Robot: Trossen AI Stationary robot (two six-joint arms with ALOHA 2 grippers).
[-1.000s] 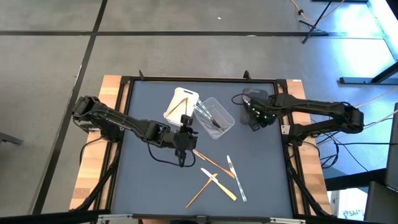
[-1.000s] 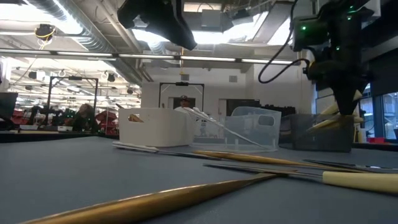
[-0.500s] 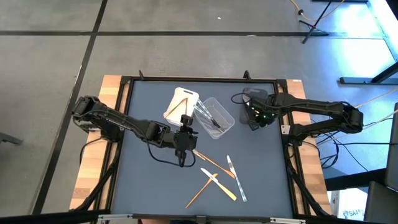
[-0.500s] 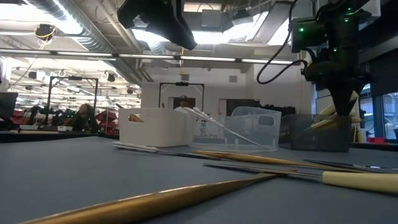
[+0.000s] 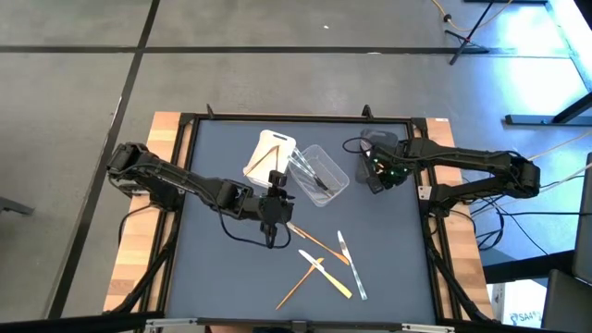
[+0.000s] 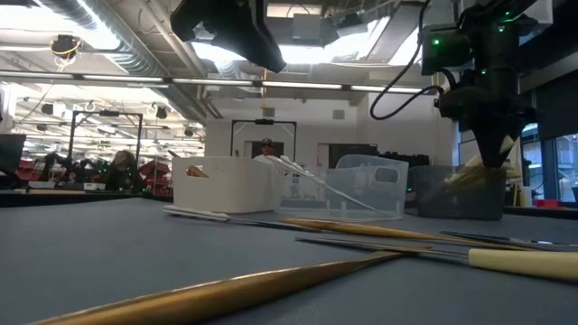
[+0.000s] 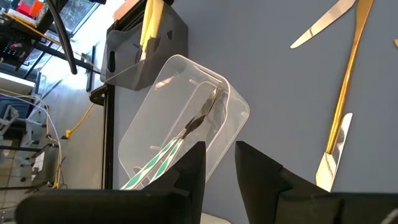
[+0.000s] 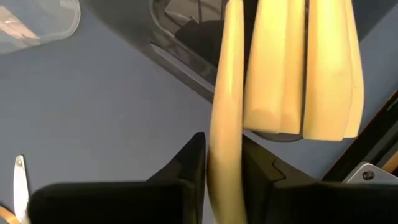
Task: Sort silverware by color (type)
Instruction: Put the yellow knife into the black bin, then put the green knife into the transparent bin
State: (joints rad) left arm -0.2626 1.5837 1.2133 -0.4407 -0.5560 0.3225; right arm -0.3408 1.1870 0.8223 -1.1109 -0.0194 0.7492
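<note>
The near left of the desk (image 5: 208,268) is left bare, and free passage is offered there. The far middle is blocked by a white tub (image 5: 269,154) and a clear tub (image 5: 320,175) set side by side, with a dark grey tub (image 5: 377,157) just right of them. That grey tub is occupied from above by the right pincer (image 5: 374,178). The centre is taken up by the left pincer (image 5: 275,231). The near right is cluttered by loose cutlery (image 5: 324,262) lying crossed, with narrow strips of bare desk between pieces.
</note>
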